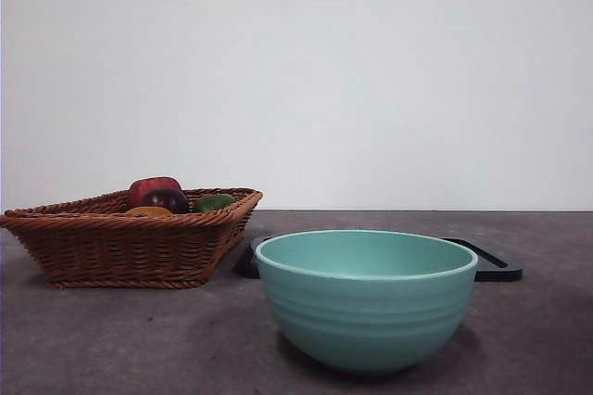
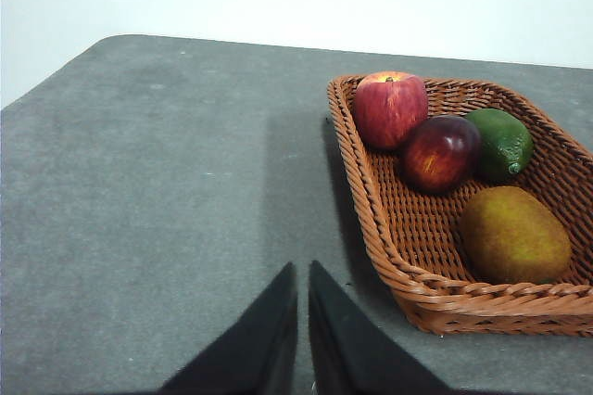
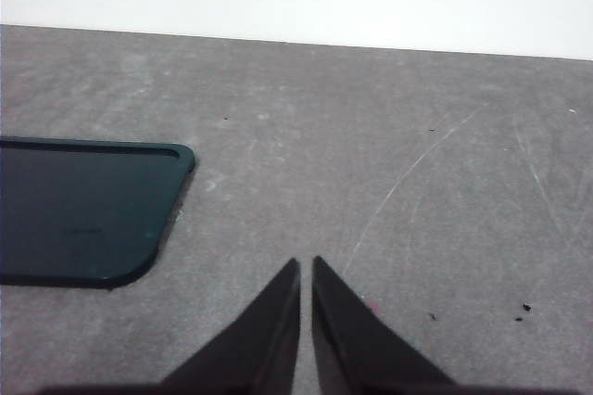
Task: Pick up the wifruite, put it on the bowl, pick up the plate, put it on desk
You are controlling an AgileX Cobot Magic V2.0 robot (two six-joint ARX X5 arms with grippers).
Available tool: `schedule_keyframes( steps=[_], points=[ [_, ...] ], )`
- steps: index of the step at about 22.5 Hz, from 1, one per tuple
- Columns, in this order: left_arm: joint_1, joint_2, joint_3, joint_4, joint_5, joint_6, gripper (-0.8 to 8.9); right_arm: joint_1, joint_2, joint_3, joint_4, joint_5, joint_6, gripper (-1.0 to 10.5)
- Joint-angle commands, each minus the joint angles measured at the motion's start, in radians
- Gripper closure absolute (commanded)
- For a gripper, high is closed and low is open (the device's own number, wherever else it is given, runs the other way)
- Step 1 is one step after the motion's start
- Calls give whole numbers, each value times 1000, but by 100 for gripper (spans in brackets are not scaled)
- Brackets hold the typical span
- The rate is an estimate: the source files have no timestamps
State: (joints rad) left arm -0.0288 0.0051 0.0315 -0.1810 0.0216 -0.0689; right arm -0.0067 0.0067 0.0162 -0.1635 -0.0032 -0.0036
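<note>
Mint-teal bowl (image 1: 366, 298) stands nearest on the grey counter (image 1: 111, 339), open room around it. Behind it lies a flat black plate (image 3: 83, 214). Left, a wicker basket (image 2: 389, 247) holds the brownish-orange wifruite (image 2: 515, 235), long axis along the basket's near rim. Left gripper (image 2: 303, 274) and right gripper (image 3: 306, 270) are both closed, empty.

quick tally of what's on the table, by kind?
Fruit: 4: red apple, dark purple fruit, green fruit, wifruite
Wicker basket: 1
Bowl: 1
Dark tray: 1
Total: 7
</note>
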Motion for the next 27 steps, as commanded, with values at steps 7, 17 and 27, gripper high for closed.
schedule_keyframes(
  steps=[7, 17, 27],
  points=[
    [1, -2, -20, -6, -4, 4, 795, 0, -3, -5, 14, 0, 10, 930],
    [0, -2, -13, -5, -3, -32, 797, 0, -3, -1, 13, -77, 115, 935],
    [-38, -2, 18, -4, -3, -221, 797, 32, -2, 85, -3, -74, 296, 936]
  ],
)
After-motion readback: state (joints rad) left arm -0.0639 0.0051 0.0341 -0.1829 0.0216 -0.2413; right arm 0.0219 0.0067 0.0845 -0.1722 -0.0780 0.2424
